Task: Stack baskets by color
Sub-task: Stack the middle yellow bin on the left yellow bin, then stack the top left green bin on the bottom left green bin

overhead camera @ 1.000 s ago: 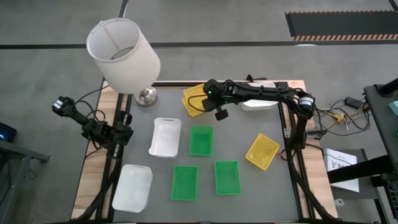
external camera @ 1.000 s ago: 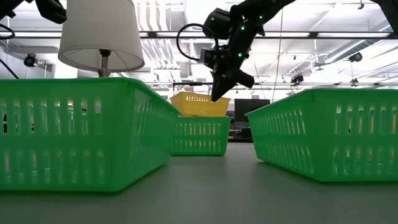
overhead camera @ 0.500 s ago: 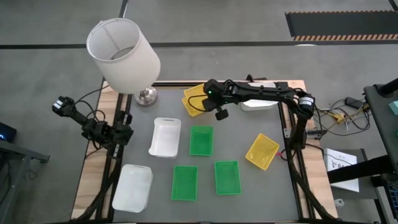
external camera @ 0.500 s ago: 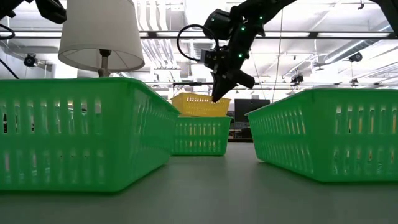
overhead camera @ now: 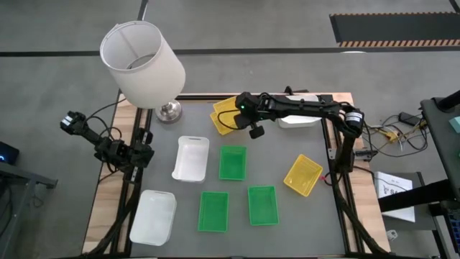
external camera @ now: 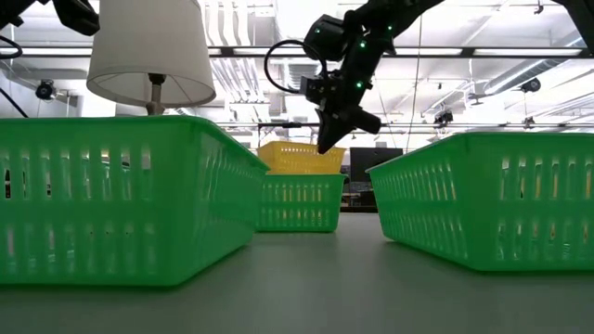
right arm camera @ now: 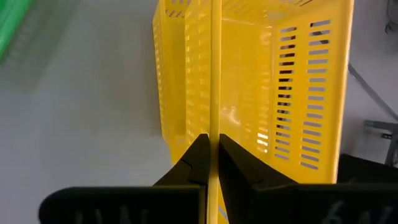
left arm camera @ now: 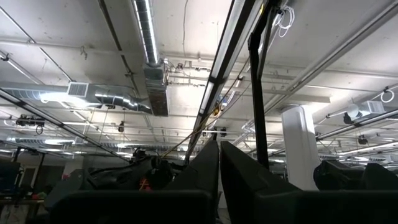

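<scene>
A yellow basket [overhead camera: 226, 115] is at the far middle of the table, with my right gripper [overhead camera: 243, 122] shut on it. In the low view the yellow basket [external camera: 295, 158] shows above a green basket [external camera: 297, 200]. Whether another basket lies under it I cannot tell. A second yellow basket [overhead camera: 303, 175] lies at the right. Three green baskets [overhead camera: 232, 162] [overhead camera: 213, 211] [overhead camera: 262, 205] and two white ones [overhead camera: 192, 158] [overhead camera: 153, 216] rest flat on the table. A third white basket [overhead camera: 295, 119] lies under the right arm. My left gripper [overhead camera: 147, 153] waits shut at the table's left edge, pointing up. My right gripper pinches the rim of the yellow basket's side wall [right arm camera: 214, 124], the side toward the table's near edge. The wall runs edge-on between the two fingers [right arm camera: 194, 163], one inside the basket and one outside. The fingers slant down from the right. A green basket hides the yellow one's underside.
A lamp with a white shade [overhead camera: 141, 63] stands on a metal base [overhead camera: 170, 110] at the far left corner, close to the yellow basket. Bare table [overhead camera: 273, 155] lies between the baskets in the middle.
</scene>
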You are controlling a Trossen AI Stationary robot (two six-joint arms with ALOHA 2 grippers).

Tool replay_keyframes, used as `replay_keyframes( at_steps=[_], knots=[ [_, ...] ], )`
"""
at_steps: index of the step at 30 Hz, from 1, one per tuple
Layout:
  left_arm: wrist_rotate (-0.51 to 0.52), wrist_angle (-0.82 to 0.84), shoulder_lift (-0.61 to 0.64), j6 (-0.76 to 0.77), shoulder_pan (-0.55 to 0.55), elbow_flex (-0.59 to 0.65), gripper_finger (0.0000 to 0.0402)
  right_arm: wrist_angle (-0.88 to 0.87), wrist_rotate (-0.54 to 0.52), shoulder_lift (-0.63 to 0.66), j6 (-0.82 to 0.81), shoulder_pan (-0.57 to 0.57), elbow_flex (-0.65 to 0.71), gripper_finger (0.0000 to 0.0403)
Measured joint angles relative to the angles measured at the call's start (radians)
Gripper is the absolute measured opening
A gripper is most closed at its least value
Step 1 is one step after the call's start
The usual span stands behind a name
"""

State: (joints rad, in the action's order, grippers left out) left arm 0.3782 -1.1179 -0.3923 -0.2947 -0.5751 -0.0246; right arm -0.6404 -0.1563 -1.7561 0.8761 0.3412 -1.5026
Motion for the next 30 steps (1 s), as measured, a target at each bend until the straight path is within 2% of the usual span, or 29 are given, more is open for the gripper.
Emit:
replay_keyframes(
  at_steps=[7, 20, 30],
  knots=[
    [0.000, -0.006, 0.000, 0.000, 0.000, 0.000, 0.0001, 0.048, 0.025, -0.048, -0.001, -0.001, 0.007, 0.0013],
    [0.000, -0.004, 0.000, 0.000, 0.000, 0.000, 0.0001, 0.054, -0.001, -0.107, -0.034, 0.000, 0.008, 0.0016],
    [0.000, 0.001, -0.001, -0.008, 0.000, 0.000, 0.0001, 0.041, -0.004, -0.073, -0.049, -0.008, 0.006, 0.0094]
  ],
)
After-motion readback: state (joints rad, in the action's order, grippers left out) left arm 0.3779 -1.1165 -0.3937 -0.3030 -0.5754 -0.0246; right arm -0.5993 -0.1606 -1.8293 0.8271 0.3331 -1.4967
